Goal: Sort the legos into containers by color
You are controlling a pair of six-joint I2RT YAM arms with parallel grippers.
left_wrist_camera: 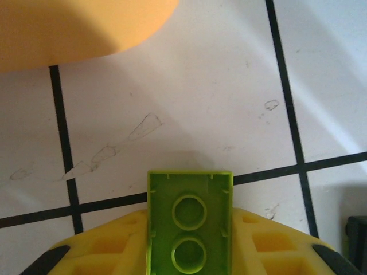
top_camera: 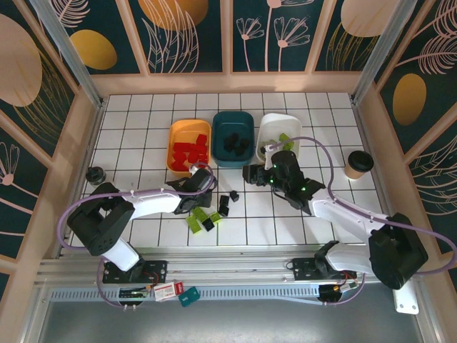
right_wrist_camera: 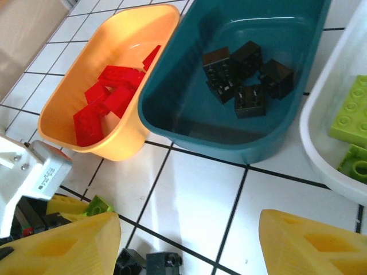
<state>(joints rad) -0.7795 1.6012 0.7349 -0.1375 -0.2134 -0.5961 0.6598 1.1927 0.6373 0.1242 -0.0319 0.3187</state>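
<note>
In the left wrist view my left gripper is shut on a lime green lego, underside showing, just above the tiled table near the orange tub. From above, the left gripper sits in front of the orange tub, which holds red legos. The teal tub holds black legos, and the white tub holds green ones. My right gripper hangs open and empty before the teal tub. Loose green and black legos lie on the table.
A paper coffee cup stands at the right and a small dark cup at the left. Two black legos lie to the left of my right gripper's open jaws. Wooden walls ring the tiled table.
</note>
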